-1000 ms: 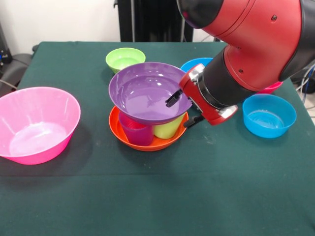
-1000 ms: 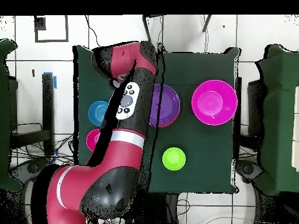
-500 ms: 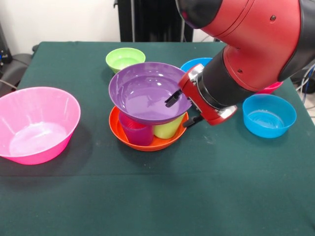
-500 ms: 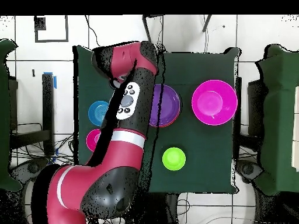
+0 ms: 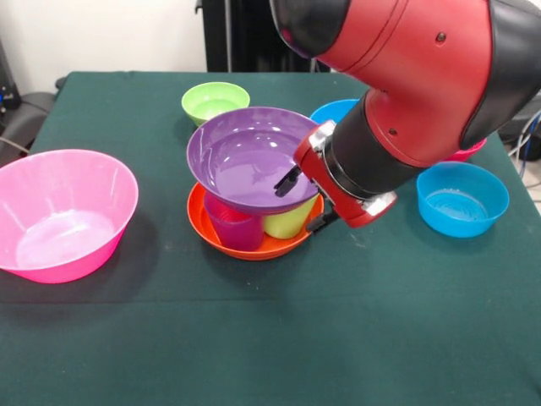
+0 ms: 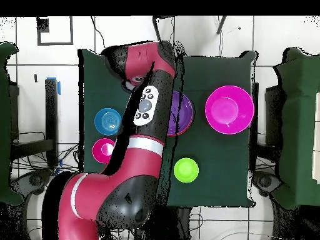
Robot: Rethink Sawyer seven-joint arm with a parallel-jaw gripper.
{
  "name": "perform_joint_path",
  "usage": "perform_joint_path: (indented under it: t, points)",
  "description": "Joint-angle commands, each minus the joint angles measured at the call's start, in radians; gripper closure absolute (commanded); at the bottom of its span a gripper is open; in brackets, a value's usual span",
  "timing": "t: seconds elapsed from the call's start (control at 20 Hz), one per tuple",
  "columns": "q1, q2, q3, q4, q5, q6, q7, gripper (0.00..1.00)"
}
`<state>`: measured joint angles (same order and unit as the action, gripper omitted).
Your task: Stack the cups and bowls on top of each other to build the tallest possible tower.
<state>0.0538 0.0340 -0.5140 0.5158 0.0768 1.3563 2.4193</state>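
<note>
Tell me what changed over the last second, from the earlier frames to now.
The red and black arm shifted toward the picture's left in the front view, carrying its gripper further over the rim of the glossy purple plastic bowl. One finger sits above the rim, one below; nothing was let go. The purple bowl, the cups under it, the orange bowl and the big pink bowl stayed put.

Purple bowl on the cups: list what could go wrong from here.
1. The purple bowl rests on just the purple cup and lime green cup inside the orange bowl; it may tip.
2. The gripper straddles that bowl's rim, so any sideways pull could drag the stack over.
3. The arm hangs close over the light blue bowl and might knock it.
</note>
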Motion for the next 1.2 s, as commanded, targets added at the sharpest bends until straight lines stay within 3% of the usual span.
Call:
perform_joint_path:
  t: [0.05,0.75,1.0,1.2]
  points:
    - [-0.041,0.006,0.128,-0.073,0.04,0.095,-0.135,0.0]
    - [-0.056,0.009,0.111,-0.145,0.095,0.184,-0.167,0.0]
    - [-0.056,0.048,0.108,-0.196,0.123,0.187,-0.125,0.0]
    - [-0.039,0.084,0.129,-0.21,0.18,0.144,-0.021,0.0]
